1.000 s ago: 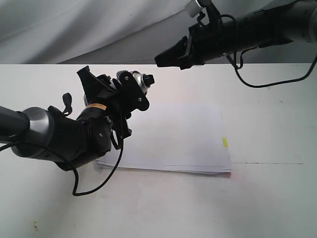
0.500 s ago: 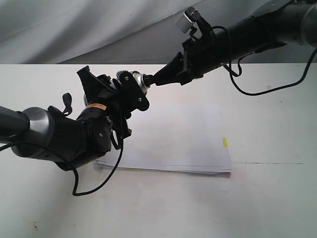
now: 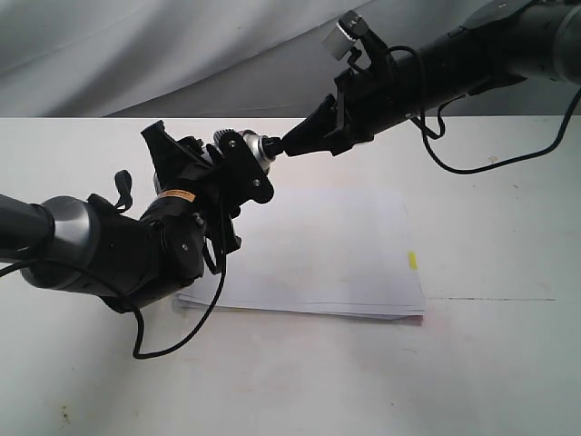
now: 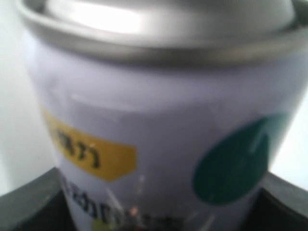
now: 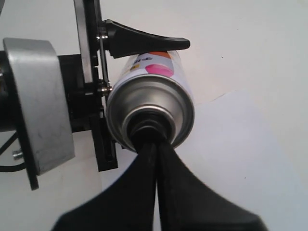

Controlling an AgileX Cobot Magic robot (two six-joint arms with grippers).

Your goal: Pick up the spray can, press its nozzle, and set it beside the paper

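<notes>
White worktop (image 3: 508, 363) runs back to a grey cloth backdrop (image 3: 136, 54), and the paper (image 3: 327, 245) lies flat near the middle of it. The small yellow tab (image 3: 412, 261) shows on the paper's side toward the worktop's right edge.

I have the spray can (image 3: 257, 148) off the surface, clenched in my left gripper (image 3: 231, 159). It hangs over the paper's corner nearest the backdrop edge and the left edge, touching neither the sheets nor the worktop. The can is tipped well over, with its silver dome pointing toward the right edge. From my left wrist the can (image 4: 159, 144) fills almost the whole frame, out of focus: a white label, a teal dot, a yellow patch with dark print. My black fingers (image 4: 29, 202) are just visible hugging it at either side.

My right gripper (image 3: 290, 143) reaches in from the right, near the backdrop edge. Its two fingers are drawn tight together, with only a thin seam between them. From my right wrist their joined tips (image 5: 155, 139) sit square on the centre of the can's (image 5: 154, 91) domed top, right where the nozzle (image 3: 272, 145) stands. The fingers cover the nozzle there, so I cannot tell how far down it is pushed. A black cable (image 3: 490, 145) trails from my right arm.
</notes>
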